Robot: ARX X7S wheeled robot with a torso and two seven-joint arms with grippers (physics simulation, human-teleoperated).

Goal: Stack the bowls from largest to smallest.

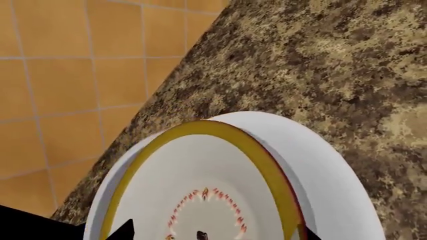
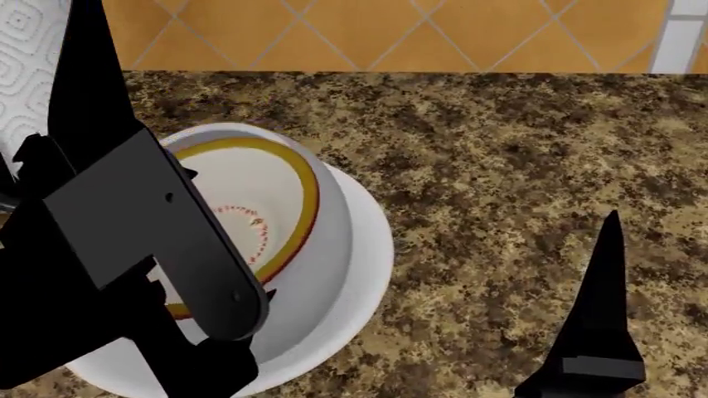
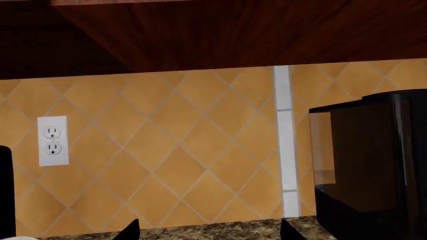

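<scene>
Left arm [image 2: 144, 240], black and blocky, fills the near left of the head view and hides its own gripper, so whether that gripper is wide, narrow or holding anything cannot be told. Three bowls sit beneath it. One small bowl [image 2: 260, 220] (yellow-red rim, ring of red dots at its centre) lies tilted inside one middle-sized white bowl [image 2: 360, 249], which rests in one large white bowl on the speckled counter [image 2: 498, 166]. Much of the three bowls is covered by the arm, and the large bowl's near edge is cut off by the frame. In the left wrist view only two dark fingertips [image 1: 123, 231] peek in over the small bowl [image 1: 200, 175]. One right gripper [image 2: 592, 332] hangs well apart to the right, only partly visible; the right wrist view shows its two fingertips [image 3: 130, 231] spread apart, empty. One paper towel roll [image 2: 28, 66] stands far left, mostly hidden.
</scene>
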